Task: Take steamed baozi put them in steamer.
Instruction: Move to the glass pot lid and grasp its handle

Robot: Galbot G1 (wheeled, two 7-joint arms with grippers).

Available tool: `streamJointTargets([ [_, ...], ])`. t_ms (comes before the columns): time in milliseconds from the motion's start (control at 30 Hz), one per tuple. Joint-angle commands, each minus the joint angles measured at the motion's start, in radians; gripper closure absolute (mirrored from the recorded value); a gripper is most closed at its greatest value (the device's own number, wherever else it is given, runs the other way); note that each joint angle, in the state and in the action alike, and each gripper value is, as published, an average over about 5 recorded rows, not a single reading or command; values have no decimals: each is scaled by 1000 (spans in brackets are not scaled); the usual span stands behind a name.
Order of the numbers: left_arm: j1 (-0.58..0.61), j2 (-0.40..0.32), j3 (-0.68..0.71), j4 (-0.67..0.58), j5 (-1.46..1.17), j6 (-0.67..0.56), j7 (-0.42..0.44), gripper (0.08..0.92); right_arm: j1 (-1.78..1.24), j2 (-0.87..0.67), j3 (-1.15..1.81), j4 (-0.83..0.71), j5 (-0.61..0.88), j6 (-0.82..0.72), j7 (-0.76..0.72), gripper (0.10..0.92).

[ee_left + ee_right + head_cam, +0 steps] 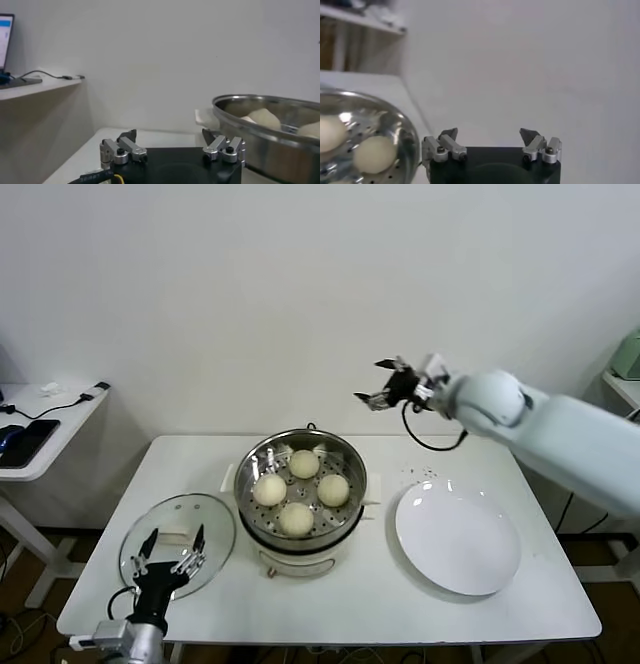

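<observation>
Several cream-white baozi (301,490) lie on the perforated tray inside the round steel steamer (347,450) at the table's middle. My right gripper (379,381) is open and empty, held high above the table behind and right of the steamer. In the right wrist view it (489,132) is open beside the steamer rim (410,135) and two baozi (373,153). My left gripper (172,546) is open and empty, low at the front left, over the glass lid. In the left wrist view it (169,133) shows open, with the steamer (260,132) beside it.
A flat white plate (457,536) lies right of the steamer. The round glass lid (205,519) lies left of it. A side table (55,419) with devices and cables stands at far left. A wall rises behind the table.
</observation>
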Motion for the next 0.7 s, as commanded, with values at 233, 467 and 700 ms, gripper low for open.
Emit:
streamJointTargets([
  [233, -36, 36, 1, 62, 0, -54, -19, 177, -1259, 141, 1204, 103, -318, 311, 123, 203],
  [467, -23, 33, 8, 62, 83, -107, -52, 177, -1410, 395, 1343, 104, -470, 422, 110, 203],
  [700, -24, 37, 7, 77, 250, -153, -72, 177, -1510, 607, 1373, 79, -541, 527, 62, 203],
])
